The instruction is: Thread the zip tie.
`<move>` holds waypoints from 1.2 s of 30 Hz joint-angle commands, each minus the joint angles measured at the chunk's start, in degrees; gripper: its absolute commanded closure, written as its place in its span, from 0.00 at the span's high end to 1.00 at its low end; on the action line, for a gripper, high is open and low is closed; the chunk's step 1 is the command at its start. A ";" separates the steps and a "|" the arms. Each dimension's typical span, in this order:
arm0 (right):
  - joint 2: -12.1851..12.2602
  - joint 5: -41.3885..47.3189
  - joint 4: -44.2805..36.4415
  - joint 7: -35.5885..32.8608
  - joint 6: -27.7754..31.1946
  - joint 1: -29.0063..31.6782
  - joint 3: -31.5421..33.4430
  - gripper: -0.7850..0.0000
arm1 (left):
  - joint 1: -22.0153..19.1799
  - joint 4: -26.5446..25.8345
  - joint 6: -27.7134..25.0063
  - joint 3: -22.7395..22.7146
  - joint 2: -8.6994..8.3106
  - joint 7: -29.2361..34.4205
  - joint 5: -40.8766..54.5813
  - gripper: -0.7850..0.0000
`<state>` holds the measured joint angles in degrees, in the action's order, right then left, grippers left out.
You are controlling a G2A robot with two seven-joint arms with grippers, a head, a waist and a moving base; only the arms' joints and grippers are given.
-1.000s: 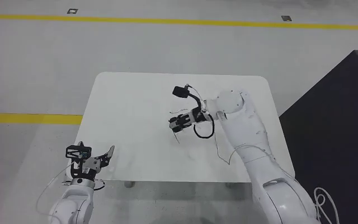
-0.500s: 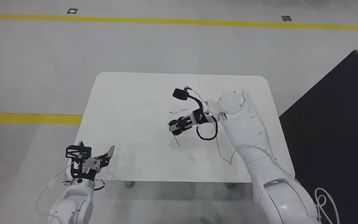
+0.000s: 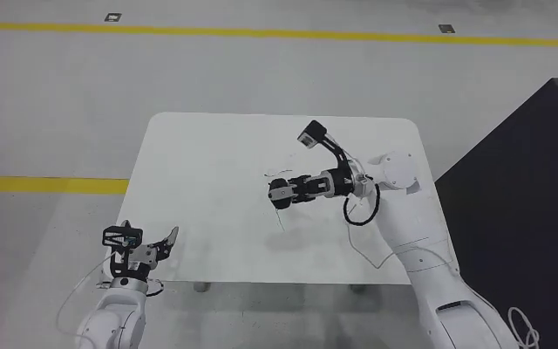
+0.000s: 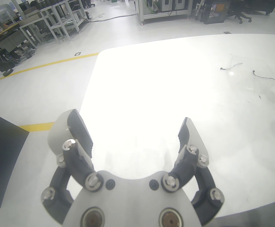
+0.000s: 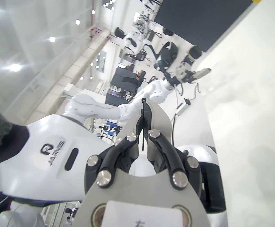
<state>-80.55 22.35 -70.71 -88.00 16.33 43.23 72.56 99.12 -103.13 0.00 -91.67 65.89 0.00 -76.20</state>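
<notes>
- The white table [image 3: 209, 157] has rounded corners and stands on a pale grey floor. A yellow line [image 3: 61, 185] meets it at the left, and another runs across the far floor.
- Metal racks [image 4: 62, 19] line the room at far left. A black panel [image 3: 514, 166] stands at the right.
- The left gripper [image 4: 130, 117] sits at the near left corner, its claw spread wide with nothing in it.
- A pale strand [image 4: 233, 66] and a dark strand [image 4: 263, 77] lie on the table near the middle.
- Right of centre, the right gripper [image 5: 144, 107] is above the table and pinched tight on the black zip tie [image 5: 143, 139].
- The zip tie runs along the slit between the pads, with its head poking past the fingertips.
- From above, a thin strand trails from the claw toward the near edge.
</notes>
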 commanded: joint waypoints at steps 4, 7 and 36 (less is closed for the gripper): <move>-0.16 -1.53 0.12 0.00 -0.01 -0.04 0.05 0.00 | 0.00 0.00 0.00 0.00 0.00 0.00 0.00 1.00; -0.16 -1.53 0.12 0.00 -0.01 -0.04 0.05 0.00 | 0.00 0.00 0.00 0.00 0.00 0.00 0.00 1.00; 0.70 -16.86 -8.32 26.44 1.12 6.16 -3.42 0.00 | 5.43 -1.39 27.22 23.06 2.47 -32.39 -36.51 1.00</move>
<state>-79.81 3.52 -79.21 -61.48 17.78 49.51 69.35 105.24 -105.35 24.26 -71.85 67.93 -29.33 -111.91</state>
